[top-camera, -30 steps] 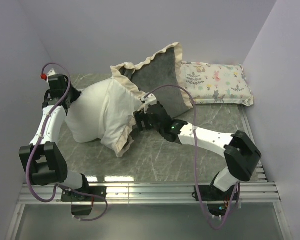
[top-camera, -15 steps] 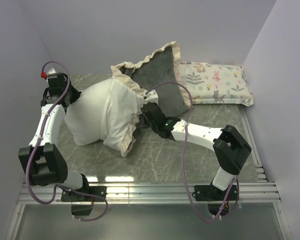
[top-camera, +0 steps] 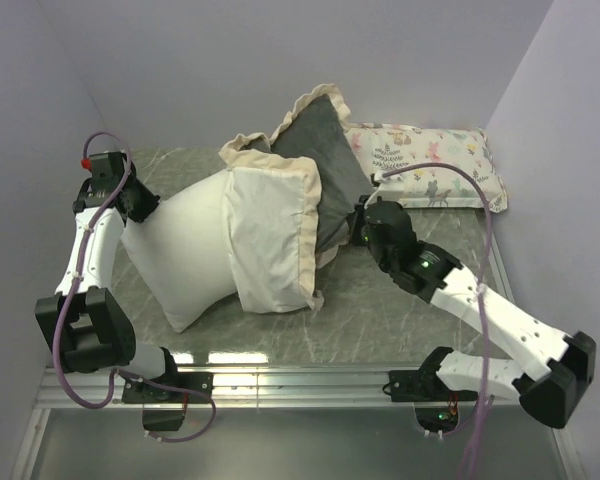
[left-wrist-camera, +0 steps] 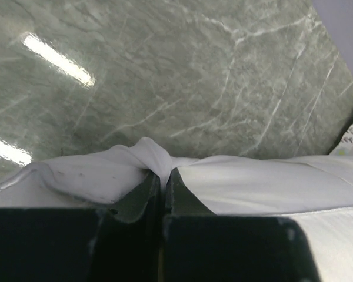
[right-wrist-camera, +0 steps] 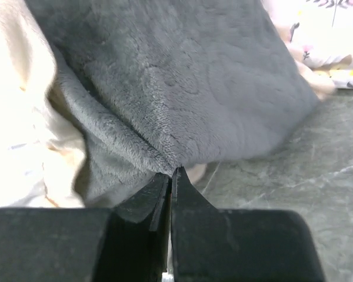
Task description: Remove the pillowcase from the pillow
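Pillowcase [top-camera: 325,170] looks soft, light, floppy plush; right jaws are clamped on its grey fold, left jaws on a corner of the squashy white pillow [top-camera: 185,245].

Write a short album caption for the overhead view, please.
The left gripper pinches the white pillow while the right gripper pinches its grey frilled pillowcase, partly off.

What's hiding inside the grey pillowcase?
The white pillow. Its left end pokes out; the rest is covered by the pillowcase, so how far it reaches inside cannot be seen.
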`<state>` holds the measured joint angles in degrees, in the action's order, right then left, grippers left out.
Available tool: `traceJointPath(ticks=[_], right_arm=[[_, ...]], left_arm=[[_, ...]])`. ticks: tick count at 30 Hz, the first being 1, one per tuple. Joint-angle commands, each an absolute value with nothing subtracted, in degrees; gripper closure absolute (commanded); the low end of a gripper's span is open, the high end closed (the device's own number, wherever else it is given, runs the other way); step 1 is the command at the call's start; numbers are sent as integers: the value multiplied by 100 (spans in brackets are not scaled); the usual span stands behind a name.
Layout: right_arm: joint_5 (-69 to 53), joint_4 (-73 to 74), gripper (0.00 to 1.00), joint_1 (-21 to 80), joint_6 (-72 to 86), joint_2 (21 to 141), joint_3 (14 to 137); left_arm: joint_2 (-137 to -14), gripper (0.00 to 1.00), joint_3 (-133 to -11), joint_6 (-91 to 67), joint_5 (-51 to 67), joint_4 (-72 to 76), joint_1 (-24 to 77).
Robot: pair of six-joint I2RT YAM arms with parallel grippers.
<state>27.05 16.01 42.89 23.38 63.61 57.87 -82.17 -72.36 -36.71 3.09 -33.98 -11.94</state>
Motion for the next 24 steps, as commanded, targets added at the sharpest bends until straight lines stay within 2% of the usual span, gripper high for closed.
traceJointPath(ticks=[1,6,8,11,12,15,16,21,24], right_arm=[[3243,1986,100,4455,2347,5565,6187],[4075,2311,100,5920,2391,5642,6705],[4253,2390,100,6151,2356,5879,6889],[4148,2356,100,6152,2356,6187,6812],[4131,2321,100,6118,2355,6231,6742],[3570,2101,100,5627,2452,6389,6356],[3386,1961,100,5294,2496,6407,6250],[2321,1574,100,4632,2611,6591,5757],[2190,1573,100,4361,2601,6802,5739]], left_arm=[[-8104,98,-7479,-3507,-53,-2778,-1424],[-8560,94,-8067,-3454,123,-2918,-1109],[-8814,90,-8400,-3410,106,-2979,-906],[-8991,70,-8718,-3366,18,-3138,-432],[-8983,52,-8727,-3366,-191,-3077,-248],[-8798,26,-8745,-3436,-211,-3006,-106],[-8685,22,-8754,-3428,-246,-3006,-71],[-8289,17,-8912,-3523,-562,-3383,262],[-7771,18,-8098,-3996,-1228,-3437,718]])
